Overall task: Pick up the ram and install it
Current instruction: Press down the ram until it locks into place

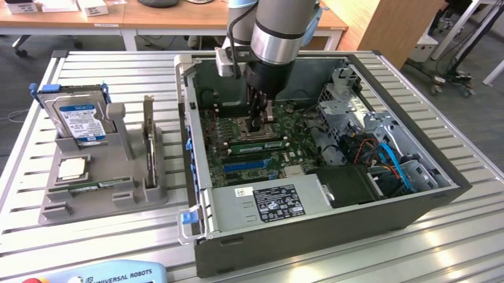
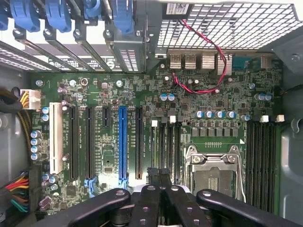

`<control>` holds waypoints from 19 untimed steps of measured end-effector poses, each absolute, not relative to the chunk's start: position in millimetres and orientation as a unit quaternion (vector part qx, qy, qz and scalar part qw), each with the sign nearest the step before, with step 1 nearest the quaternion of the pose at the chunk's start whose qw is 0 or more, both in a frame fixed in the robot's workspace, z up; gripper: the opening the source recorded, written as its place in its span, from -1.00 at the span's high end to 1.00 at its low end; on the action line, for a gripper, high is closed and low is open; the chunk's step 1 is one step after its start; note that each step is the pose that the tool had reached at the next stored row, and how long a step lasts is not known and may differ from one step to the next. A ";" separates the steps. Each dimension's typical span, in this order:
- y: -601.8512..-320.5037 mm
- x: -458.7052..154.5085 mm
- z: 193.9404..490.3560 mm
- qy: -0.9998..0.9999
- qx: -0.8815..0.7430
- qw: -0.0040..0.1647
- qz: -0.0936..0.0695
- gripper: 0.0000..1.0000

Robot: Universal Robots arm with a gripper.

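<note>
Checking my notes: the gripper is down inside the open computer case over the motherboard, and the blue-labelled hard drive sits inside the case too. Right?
Not quite. The gripper is inside the computer case over the motherboard, but the hard drive stands in the grey holder outside the case, as the exterior view shows.

**Robotics lab / test workshop**

A lab setting is indicated. An open computer case (image 1: 315, 177) is set on a slatted aluminium desk (image 1: 118, 236), beside a grey fixture (image 1: 102, 177) in which parts are held. A Universal Robots teach pendant (image 1: 110, 274) is seen at the edge. Wooden office desks (image 1: 157, 17) and wheeled stands (image 1: 457, 71) are visible behind.
</note>
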State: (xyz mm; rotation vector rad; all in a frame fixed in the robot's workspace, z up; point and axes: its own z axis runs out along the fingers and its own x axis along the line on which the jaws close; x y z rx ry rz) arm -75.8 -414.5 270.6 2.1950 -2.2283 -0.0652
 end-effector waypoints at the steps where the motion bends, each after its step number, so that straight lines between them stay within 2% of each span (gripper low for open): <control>1: -414.5 -75.8 270.6 -0.712 0.702 0.007 -0.021 0.80; 19: -414.5 -49.7 270.7 -0.712 0.702 0.006 -0.021 0.80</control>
